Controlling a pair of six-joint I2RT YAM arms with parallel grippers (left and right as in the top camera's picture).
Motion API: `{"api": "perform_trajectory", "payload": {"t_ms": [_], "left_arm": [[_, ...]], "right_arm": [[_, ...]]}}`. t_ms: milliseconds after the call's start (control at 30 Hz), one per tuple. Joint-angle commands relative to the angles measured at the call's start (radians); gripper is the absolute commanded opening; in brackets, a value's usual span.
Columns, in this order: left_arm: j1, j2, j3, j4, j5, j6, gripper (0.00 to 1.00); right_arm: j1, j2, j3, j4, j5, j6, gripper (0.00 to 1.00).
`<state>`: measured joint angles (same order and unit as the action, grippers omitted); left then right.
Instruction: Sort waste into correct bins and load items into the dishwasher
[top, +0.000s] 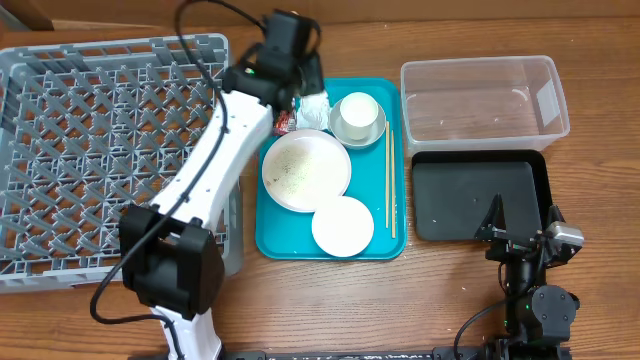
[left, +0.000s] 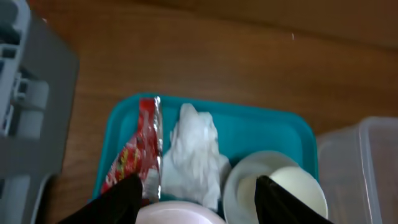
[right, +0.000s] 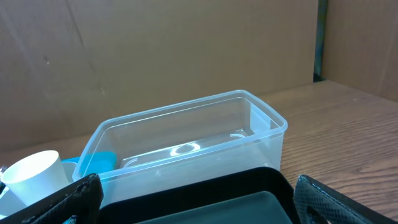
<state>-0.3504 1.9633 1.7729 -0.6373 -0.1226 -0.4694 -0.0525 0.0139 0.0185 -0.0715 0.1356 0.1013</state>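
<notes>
A teal tray holds a large speckled bowl, a small white plate, a white cup on a saucer, wooden chopsticks, a crumpled white tissue and a red wrapper. My left gripper hovers open over the tray's far end. In the left wrist view the open left gripper has the tissue between its fingers and the wrapper by the left finger. My right gripper is open and empty at the black bin's front edge; it also shows in the right wrist view.
The grey dishwasher rack stands at the left. A clear plastic bin sits at the back right, with a black bin in front of it. Both bins look empty in the right wrist view.
</notes>
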Motion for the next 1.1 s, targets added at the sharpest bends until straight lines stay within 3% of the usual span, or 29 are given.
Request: {"api": "perform_trajectory", "payload": {"t_ms": [0,433,700,933,1000,1067], "left_arm": [[-0.002,0.084,0.014,0.047,-0.008,-0.006,0.61],[-0.002,0.174,0.014,0.183,-0.012,0.002,0.65],[0.007,0.081,0.017,0.134,-0.012,0.002,0.67],[0.020,-0.081,0.017,-0.077,-0.007,0.002,0.77],[0.020,-0.111,0.017,-0.156,0.003,0.002,0.94],[0.020,-0.132,0.017,-0.230,0.055,0.001,1.00]], "right_arm": [[-0.004,-0.008,-0.011,0.006,0.005,0.002,1.00],[-0.004,-0.008,-0.011,0.006,0.005,0.002,1.00],[-0.004,-0.008,-0.011,0.006,0.005,0.002,1.00],[-0.004,-0.008,-0.011,0.006,0.005,0.003,1.00],[-0.004,-0.008,-0.011,0.006,0.005,0.002,1.00],[-0.004,-0.008,-0.011,0.006,0.005,0.002,1.00]]}}
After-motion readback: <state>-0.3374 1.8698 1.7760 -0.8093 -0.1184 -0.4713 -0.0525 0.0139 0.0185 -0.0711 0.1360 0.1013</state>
